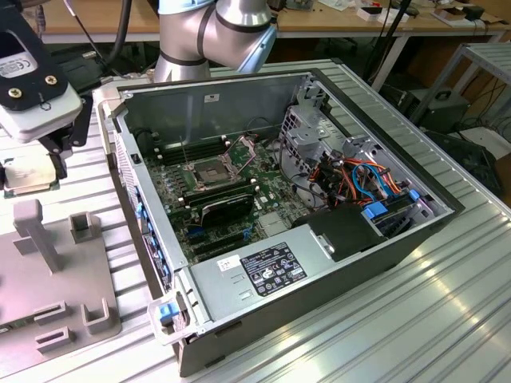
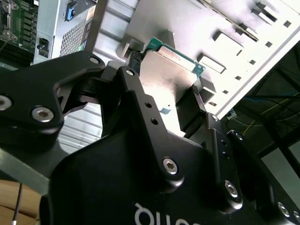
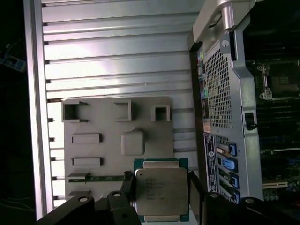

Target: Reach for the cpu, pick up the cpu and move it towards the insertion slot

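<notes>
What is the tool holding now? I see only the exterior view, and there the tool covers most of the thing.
Observer: In both wrist views the tool grips the cpu by two opposite edges, one finger on each.
Operator: Which face of it looks up to the wrist?
Observer: In the first wrist view, the silvery lid with a green border around it.
Operator: And what lies under it?
Observer: There it hangs over the edge of the grey fixture plate, outside the computer case.
</notes>
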`<state>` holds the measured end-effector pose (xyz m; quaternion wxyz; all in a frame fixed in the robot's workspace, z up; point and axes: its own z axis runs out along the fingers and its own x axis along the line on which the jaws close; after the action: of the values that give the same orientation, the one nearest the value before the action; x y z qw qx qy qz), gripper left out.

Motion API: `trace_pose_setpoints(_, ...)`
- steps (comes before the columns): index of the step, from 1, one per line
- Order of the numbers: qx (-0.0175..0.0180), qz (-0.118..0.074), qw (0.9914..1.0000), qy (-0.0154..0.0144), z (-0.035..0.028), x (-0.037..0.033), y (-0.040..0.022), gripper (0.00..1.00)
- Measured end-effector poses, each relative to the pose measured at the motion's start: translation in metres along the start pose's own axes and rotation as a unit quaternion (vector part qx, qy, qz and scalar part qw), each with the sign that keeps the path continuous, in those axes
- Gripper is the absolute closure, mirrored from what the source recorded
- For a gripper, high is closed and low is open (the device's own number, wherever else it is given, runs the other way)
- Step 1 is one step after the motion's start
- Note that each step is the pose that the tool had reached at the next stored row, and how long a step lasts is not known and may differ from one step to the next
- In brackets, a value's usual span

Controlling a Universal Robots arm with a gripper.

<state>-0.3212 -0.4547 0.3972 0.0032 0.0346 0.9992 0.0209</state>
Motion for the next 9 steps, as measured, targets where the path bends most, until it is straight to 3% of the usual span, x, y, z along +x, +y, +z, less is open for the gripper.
trace_pose_setpoints(9,0.0,0.0,1.0,0.0,0.0002,-0.0203,0.0014,0.45)
